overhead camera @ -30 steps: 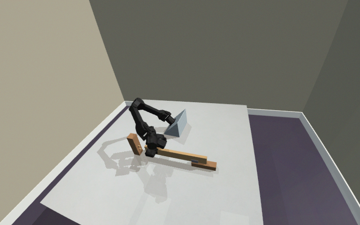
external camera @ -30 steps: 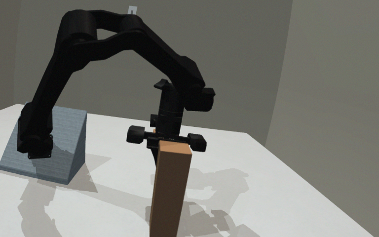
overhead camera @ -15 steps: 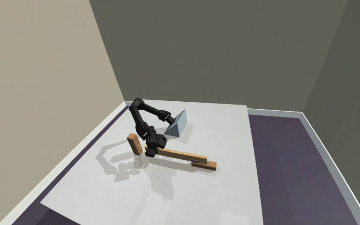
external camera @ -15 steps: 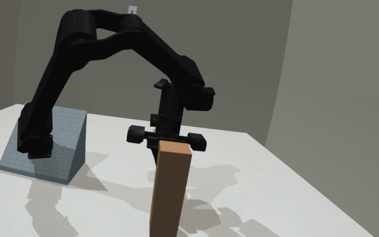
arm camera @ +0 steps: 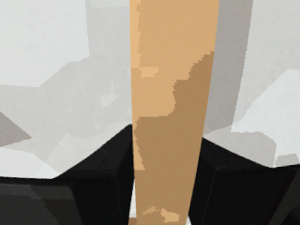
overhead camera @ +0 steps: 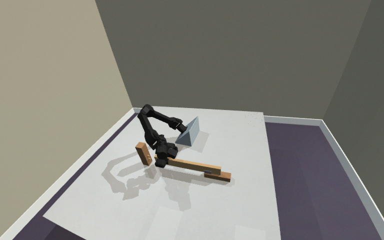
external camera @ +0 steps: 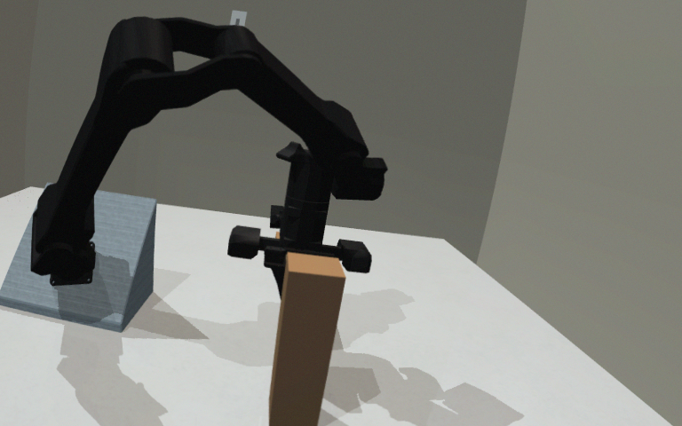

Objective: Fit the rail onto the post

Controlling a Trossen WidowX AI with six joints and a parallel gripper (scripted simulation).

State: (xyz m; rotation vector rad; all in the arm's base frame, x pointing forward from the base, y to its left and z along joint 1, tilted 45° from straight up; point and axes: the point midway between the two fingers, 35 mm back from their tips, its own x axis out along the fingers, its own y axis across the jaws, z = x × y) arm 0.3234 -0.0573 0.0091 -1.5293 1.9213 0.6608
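Note:
The long wooden rail runs from the bracket on the low footboard block toward the short wooden post. My gripper is shut on the rail close to its near end, one finger on each side. That end is held off the table, close to the post's peg face. The gripper body hides the holes and the gap to the pegs. In the exterior view the post stands in front of the gripper and hides nearly all of the rail.
The arm rises from a blue-grey wedge base behind the rail. The white table ends at a purple floor on the right and walls stand behind.

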